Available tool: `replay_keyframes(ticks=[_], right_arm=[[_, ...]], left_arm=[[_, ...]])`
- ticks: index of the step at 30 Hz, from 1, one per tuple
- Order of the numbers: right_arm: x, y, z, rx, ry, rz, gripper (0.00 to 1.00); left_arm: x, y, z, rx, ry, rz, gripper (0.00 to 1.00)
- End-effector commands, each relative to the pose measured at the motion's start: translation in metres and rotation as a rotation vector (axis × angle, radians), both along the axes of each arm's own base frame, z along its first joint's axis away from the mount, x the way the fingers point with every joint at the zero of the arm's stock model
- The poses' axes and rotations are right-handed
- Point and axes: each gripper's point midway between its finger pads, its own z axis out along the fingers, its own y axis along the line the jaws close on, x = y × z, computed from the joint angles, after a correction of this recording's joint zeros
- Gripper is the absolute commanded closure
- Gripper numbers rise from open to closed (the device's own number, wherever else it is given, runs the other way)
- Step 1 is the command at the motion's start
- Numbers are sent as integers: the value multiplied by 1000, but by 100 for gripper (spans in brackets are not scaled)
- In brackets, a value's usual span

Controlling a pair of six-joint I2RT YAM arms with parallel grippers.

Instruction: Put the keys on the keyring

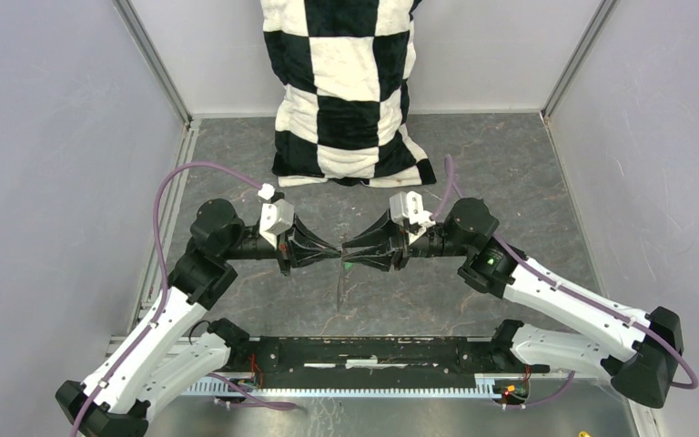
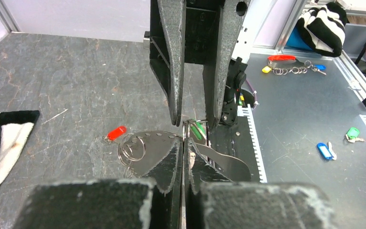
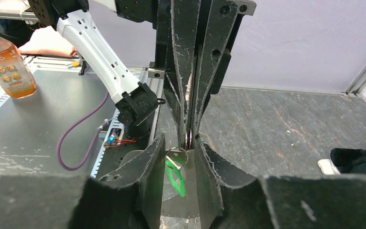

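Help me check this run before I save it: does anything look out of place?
The red key lies alone on the table, away from the green key hanging off the ring pinched in the left jaws. A checkered cloth slumps against the back wall, unrelated to keys.

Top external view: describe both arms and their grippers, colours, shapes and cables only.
The left arm and right arm share one build: white shell links, black joints, a purple cable along each. The left gripper and right gripper are black, with wedge-shaped fingers scuffed pale at the edges and a white camera block behind. A green light shows on the right arm.
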Motion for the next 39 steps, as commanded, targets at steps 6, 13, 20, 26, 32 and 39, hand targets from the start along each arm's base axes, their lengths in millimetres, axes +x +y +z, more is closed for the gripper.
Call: replay_keyframes(ticks=[6, 13, 20, 26, 32, 39], right_arm=[[7, 6, 22, 30, -33, -4, 70], [7, 9, 8, -24, -35, 13, 69], [10, 7, 2, -52, -58, -7, 80], [18, 7, -9, -103, -62, -35, 89], [25, 11, -11, -150, -64, -47, 100], [33, 10, -27, -265, -33, -71, 99]], left_arm=[[-1, 2, -5, 16, -48, -3, 98], [-1, 4, -2, 17, -75, 7, 98], [-1, 4, -1, 18, -80, 4, 98], [-2, 3, 1, 15, -84, -1, 98], [-5, 4, -12, 58, -90, -40, 96], [2, 14, -58, 272, -194, -94, 60]])
